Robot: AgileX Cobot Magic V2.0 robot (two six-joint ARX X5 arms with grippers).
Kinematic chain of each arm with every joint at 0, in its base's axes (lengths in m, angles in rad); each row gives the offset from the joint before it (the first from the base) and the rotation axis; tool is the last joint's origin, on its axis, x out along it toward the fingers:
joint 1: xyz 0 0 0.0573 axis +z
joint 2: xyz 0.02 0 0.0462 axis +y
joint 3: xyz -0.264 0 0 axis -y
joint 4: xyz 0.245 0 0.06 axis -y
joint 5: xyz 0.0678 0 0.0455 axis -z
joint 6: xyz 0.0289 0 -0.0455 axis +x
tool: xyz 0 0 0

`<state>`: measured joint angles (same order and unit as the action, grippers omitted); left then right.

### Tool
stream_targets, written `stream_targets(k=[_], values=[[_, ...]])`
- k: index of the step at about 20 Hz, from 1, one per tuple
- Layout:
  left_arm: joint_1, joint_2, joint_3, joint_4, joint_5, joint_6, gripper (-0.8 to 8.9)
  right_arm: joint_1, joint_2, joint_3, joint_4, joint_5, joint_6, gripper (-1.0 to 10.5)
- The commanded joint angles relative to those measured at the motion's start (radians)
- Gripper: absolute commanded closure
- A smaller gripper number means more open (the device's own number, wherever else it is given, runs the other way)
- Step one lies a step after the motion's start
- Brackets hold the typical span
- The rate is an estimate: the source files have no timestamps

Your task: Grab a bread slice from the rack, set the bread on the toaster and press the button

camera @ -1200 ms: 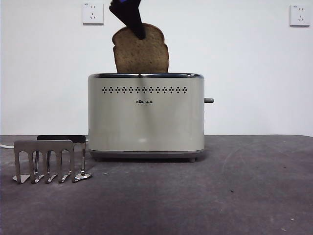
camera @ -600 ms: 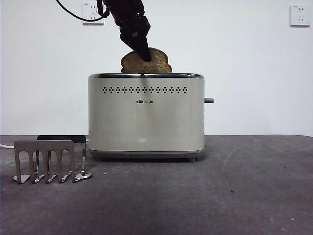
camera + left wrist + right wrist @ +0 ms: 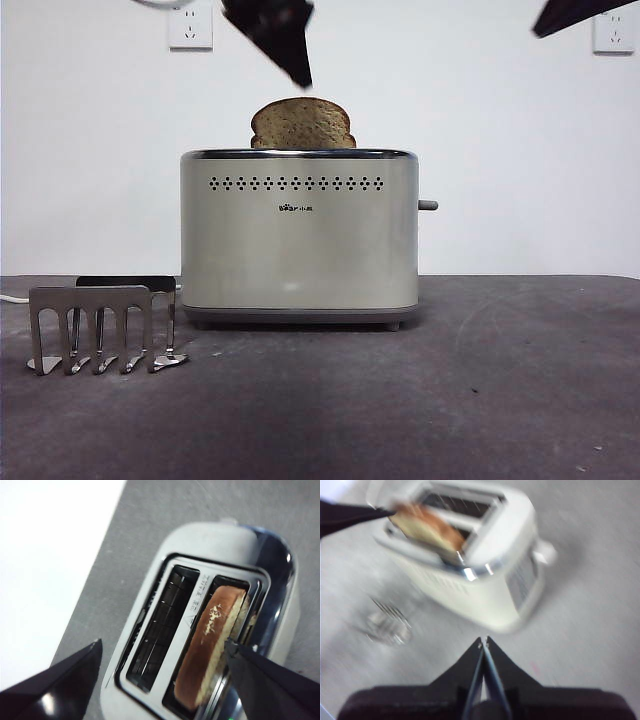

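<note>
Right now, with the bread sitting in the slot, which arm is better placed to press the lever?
Probably the right. The lever juts from the toaster end below the right hand, which is shut and free. The left hand is open above the slice of bread, farther from that end.

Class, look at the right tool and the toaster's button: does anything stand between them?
Nothing visible does. The right tool, jaws shut, hangs above the table off the toaster's button end, and the button juts out uncovered. The slice of bread already sits in a slot.
</note>
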<state>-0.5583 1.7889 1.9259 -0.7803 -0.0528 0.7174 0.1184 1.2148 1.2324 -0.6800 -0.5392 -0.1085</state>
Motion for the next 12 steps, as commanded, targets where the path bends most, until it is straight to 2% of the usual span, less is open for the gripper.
stream_targets(k=[1,4,9,12], values=[[0.001,-0.064,-0.006,-0.044,0.005,-0.137,4.05,0.003,0.055,0.002,0.124,-0.050,0.081,9.6],[-0.006,-0.167,-0.006,-0.126,0.014,-0.277,4.05,0.003,0.150,0.002,0.276,-0.068,0.173,9.6],[-0.013,-0.328,-0.006,-0.232,0.136,-0.461,4.05,0.002,0.328,0.002,0.472,-0.140,0.280,9.6],[-0.015,-0.375,-0.006,-0.263,0.183,-0.489,4.05,0.002,0.388,0.002,0.544,-0.146,0.321,9.6]])
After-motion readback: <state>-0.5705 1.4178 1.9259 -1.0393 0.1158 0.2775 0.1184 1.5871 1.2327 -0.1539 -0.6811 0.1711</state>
